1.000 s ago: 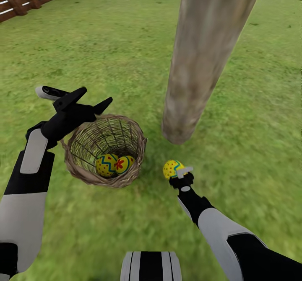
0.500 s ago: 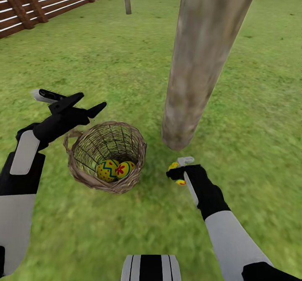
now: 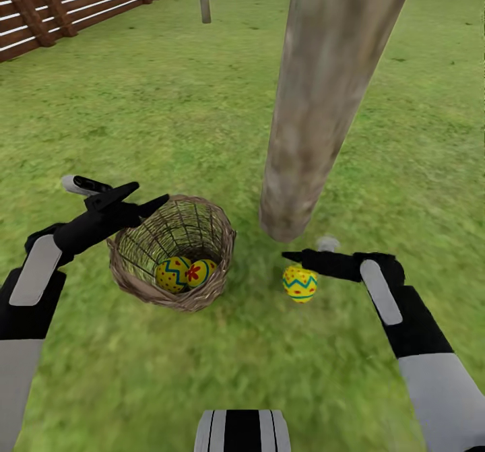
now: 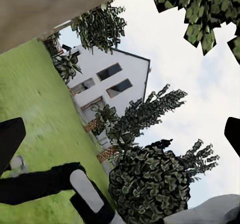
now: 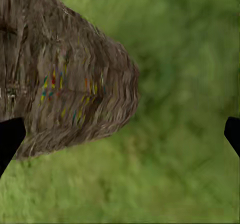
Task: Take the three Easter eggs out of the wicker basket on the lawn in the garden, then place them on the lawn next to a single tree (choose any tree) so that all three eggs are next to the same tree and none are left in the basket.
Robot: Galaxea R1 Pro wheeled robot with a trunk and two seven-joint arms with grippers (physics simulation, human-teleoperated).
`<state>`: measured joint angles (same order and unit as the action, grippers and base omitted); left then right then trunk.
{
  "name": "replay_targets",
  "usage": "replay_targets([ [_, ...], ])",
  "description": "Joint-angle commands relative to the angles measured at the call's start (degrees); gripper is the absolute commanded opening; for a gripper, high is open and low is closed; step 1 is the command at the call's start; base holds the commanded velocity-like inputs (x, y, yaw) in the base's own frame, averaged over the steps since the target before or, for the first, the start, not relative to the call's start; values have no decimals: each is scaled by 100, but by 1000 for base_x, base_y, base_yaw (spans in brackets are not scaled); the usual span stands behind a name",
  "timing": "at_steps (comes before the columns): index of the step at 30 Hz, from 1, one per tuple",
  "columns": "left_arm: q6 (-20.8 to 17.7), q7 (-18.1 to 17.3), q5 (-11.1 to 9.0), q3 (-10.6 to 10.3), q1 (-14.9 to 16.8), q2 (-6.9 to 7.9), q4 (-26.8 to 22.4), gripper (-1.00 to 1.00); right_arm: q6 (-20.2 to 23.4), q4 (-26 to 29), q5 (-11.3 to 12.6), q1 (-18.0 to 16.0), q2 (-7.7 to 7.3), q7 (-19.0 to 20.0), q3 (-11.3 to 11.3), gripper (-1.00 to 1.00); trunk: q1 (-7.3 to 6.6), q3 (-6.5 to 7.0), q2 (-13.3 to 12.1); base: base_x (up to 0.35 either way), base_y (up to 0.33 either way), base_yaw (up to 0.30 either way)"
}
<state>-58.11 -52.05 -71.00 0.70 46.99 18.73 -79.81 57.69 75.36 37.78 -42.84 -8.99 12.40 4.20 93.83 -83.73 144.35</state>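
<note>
One Easter egg (image 3: 300,283) was laid on the lawn (image 3: 168,102) just beside the tree (image 3: 316,122). Two eggs (image 3: 183,272) were left in the wicker basket (image 3: 172,253), near the tree. The right gripper (image 3: 306,253) and left gripper (image 3: 145,199) were spread apart, empty.

blurred wicker basket (image 5: 65,79) on the lawn (image 5: 180,149), egg colours glinting through its weave.

both arms white-shelled at forearm, black toward wrist, grey-white oval plate on each wrist. black pointed fingers (image 3: 128,196). trunk top (image 3: 242,430) white with black stripes.
</note>
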Motion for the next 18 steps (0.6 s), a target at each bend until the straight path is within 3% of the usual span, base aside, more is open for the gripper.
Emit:
replay_targets([
  [1, -23, -22, 3, 5, 4, 3, -11, 100, 14, 47, 841, 3, -211, 22, 34, 100, 0, -4, 1, 0, 0, 0],
  [5, -30, -25, -1, 17, 4, 8, -34, 100, 14, 56, 2456, 17, -926, 52, 40, 100, 0, -4, 1, 0, 0, 0],
  [6, -32, -30, -1, 22, 4, 9, -38, 100, 14, 57, 2927, 70, -1189, 261, 38, 100, 0, -4, 1, 0, 0, 0],
  [7, -33, -33, -1, 25, 4, 11, -42, 100, 20, 58, 3167, 146, -1430, 683, 43, 100, 0, -4, 1, 0, 0, 0],
  [10, -40, -34, -6, 32, 4, 12, -57, 100, 23, 51, 3260, 177, -1558, 1092, 45, 100, 0, -4, 1, 0, 0, 0],
  [13, -42, -48, -128, 41, 4, 23, -141, 100, 23, 55, 3277, 206, -1577, 1136, 58, 100, 0, -4, 1, 0, 0, 0],
  [16, 6, -146, -162, -56, -94, 27, -105, 100, -13, 21, 3193, 214, -1479, 1039, 146, 100, 5, -49, 3, 0, 0, 0],
  [18, 3, -109, -140, -121, -159, 7, -118, 100, -8, -44, 3241, 215, -1546, 1041, 80, 100, 8, -71, 5, 0, 0, 0],
])
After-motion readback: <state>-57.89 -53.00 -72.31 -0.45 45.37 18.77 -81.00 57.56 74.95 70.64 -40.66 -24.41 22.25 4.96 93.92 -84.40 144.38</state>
